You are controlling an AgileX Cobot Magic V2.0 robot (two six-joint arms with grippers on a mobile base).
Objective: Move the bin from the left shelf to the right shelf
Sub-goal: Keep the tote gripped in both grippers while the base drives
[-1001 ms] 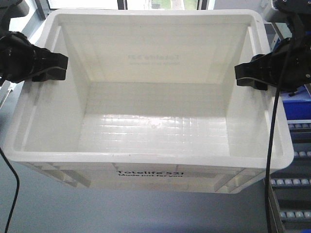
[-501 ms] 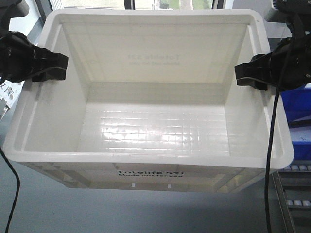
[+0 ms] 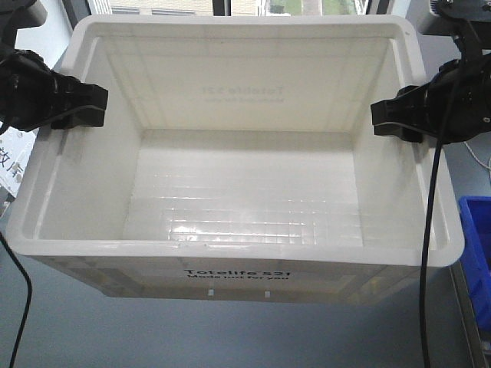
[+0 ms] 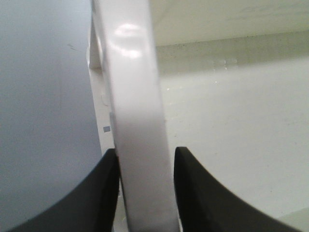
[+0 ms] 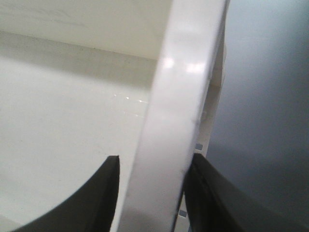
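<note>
The bin, a large white tote with black "Totelife 521" print on its near wall, fills the front view and hangs above the grey floor. It is empty. My left gripper is shut on the bin's left rim, with one black finger outside the wall and the other inside. On the opposite side, my right gripper is shut on the right rim, its fingers straddling the wall in the same way.
A blue bin sits low at the right edge, beside the white bin's corner. Windows run along the top behind it. Grey floor lies below, and some paper shows at the far left.
The bin keeps its place between both grippers while the background shifts. The roller shelf at the right has left the view and the blue bin has dropped to the lower right.
</note>
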